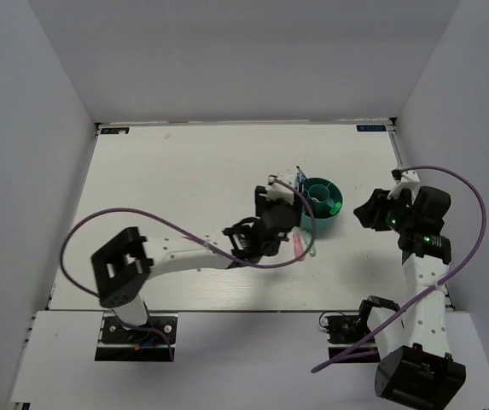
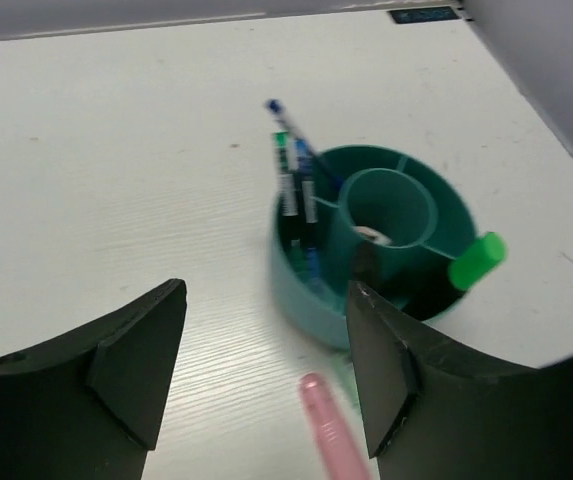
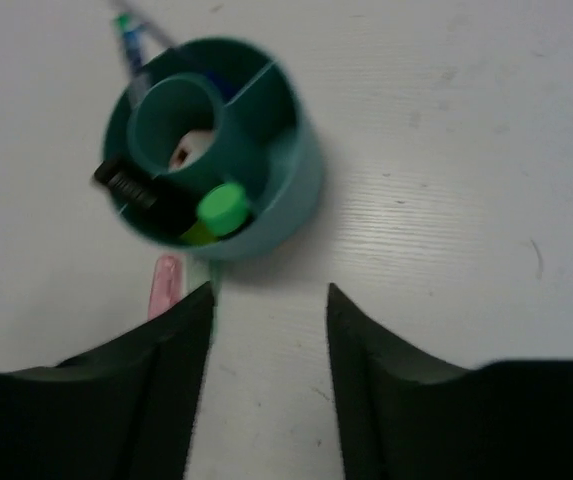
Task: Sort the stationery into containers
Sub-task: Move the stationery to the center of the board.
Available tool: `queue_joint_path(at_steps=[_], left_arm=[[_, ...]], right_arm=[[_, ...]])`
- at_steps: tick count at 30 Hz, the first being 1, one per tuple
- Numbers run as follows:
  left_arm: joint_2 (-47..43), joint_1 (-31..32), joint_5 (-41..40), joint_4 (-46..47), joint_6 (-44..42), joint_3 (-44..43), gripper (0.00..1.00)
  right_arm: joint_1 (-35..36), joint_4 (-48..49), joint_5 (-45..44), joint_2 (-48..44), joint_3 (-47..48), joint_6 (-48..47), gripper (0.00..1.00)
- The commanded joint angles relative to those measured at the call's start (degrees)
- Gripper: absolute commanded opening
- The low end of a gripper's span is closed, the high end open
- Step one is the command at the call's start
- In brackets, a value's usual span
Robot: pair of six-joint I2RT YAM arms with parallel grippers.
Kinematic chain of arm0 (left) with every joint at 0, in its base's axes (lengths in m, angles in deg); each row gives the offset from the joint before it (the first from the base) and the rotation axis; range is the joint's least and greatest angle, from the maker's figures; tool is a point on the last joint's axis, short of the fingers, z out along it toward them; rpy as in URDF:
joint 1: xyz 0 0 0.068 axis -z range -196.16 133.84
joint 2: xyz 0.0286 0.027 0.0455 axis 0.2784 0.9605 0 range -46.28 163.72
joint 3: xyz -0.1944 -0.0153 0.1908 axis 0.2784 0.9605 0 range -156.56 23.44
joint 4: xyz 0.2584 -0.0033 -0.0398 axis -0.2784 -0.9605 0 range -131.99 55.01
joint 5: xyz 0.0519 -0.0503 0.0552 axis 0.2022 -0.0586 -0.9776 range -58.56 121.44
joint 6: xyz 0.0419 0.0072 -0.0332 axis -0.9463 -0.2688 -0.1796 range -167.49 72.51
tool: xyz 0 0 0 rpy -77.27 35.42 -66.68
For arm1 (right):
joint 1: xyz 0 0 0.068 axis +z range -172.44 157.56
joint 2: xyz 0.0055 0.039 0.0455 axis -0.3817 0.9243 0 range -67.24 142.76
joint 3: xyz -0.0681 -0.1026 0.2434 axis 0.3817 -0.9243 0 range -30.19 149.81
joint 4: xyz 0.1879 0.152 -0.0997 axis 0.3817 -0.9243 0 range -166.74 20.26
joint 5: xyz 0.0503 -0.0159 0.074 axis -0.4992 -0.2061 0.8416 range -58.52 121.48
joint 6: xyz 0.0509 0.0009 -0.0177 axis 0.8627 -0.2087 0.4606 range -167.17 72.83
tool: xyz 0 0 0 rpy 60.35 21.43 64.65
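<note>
Top external: organiser [image 1: 340, 203] well inside table [image 1: 184, 171].

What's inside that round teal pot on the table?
Blue pens stand in one outer compartment of the organiser, a green-capped highlighter in another, and something white and pink lies in the central tube. The walls hide the compartment floors.

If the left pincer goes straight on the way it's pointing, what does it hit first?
Probably the pens standing in the teal organiser just ahead of the open left pincer; the pink marker lies on the table, well below its path. Depth is unclear, so it may pass over the pens too.
</note>
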Motion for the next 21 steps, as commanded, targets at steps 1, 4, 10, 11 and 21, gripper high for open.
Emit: queue_joint_path(at_steps=[1, 4, 10, 11, 21], left_arm=[[-11.0, -2.73, 4.58, -20.3, 4.73, 3.62, 0.76], [-18.38, -5.72, 9.42, -36.11, 6.93, 4.85, 0.79], [-31.3, -14.5, 18.12, -51.31, 8.34, 13.54, 0.93], [-34.88, -16.17, 20.05, -52.45, 8.0, 15.56, 0.95], [-47.65, -27.25, 24.99, -60.99, 4.56, 21.91, 0.99]], right_arm=[[0.26, -10.35, 26.08, 1.97, 5.18, -14.32, 0.45], [2.1, -23.36, 32.39, 4.7, 7.73, -24.72, 0.33], [10.42, -24.97, 27.84, 4.01, 3.7, -25.29, 0.35], [11.5, -23.92, 25.22, 4.62, 3.26, -23.37, 0.37], [33.3, -16.29, -11.52, 14.03, 2.05, -8.69, 0.35]])
